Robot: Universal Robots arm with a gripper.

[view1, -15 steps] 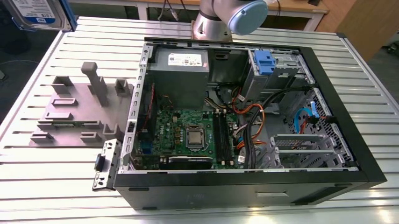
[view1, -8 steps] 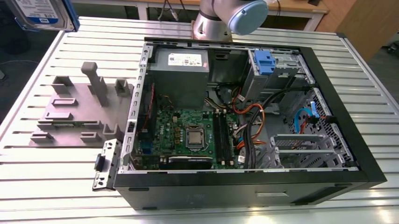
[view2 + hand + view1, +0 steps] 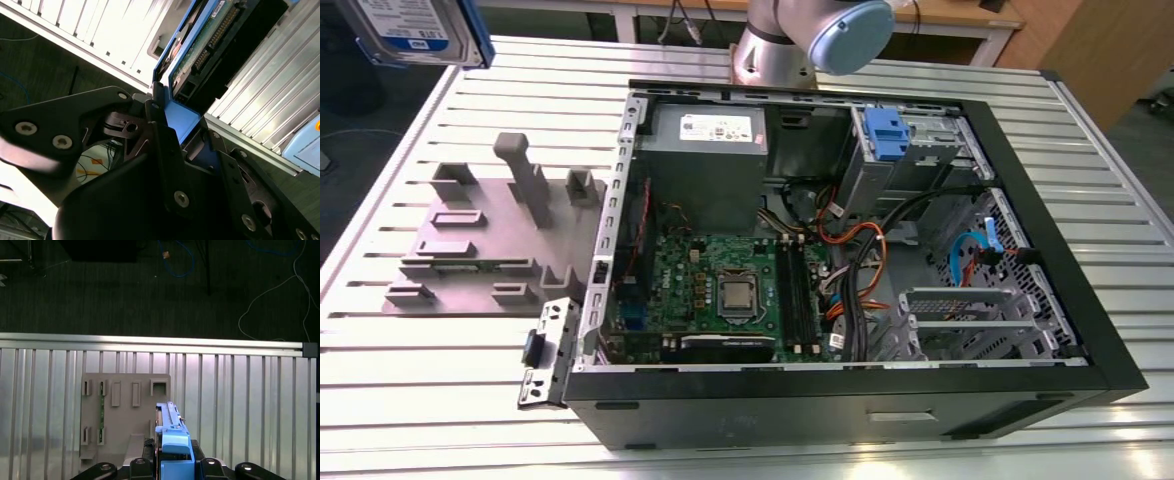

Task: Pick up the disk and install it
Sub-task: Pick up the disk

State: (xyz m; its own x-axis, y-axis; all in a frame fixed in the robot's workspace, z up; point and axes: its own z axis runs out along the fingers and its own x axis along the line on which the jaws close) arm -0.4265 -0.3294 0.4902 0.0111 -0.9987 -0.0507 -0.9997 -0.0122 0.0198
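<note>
Gripping the disk (image 3: 210,40) by its blue rail frame, the claw (image 3: 182,125) has black fingers (image 3: 159,125) set against either side of the frame. I judge it clamped on the drive. The far finger's contact is partly hidden behind the frame.

The disk is carried on edge, circuit-board side and connector row showing. This is probably so it can slide into a bay.

In the first wrist view the disk (image 3: 172,440) is a thin blue-and-metal strip rising from the claw (image 3: 175,465), and its label cannot be made out.

Beneath it is a grey slotted fixture (image 3: 125,410) on the ribbed aluminium worktop (image 3: 250,405). Beyond lies dark floor with loose cables (image 3: 270,295).

In the exterior view, the open computer case (image 3: 854,390) lies on its side, with the silver drive cage (image 3: 934,150) and its blue latch (image 3: 886,135) at the far end. The disk (image 3: 420,30) hangs high over the far corner on the exterior view's left, well apart from the case and cut off by the picture edge.
</note>
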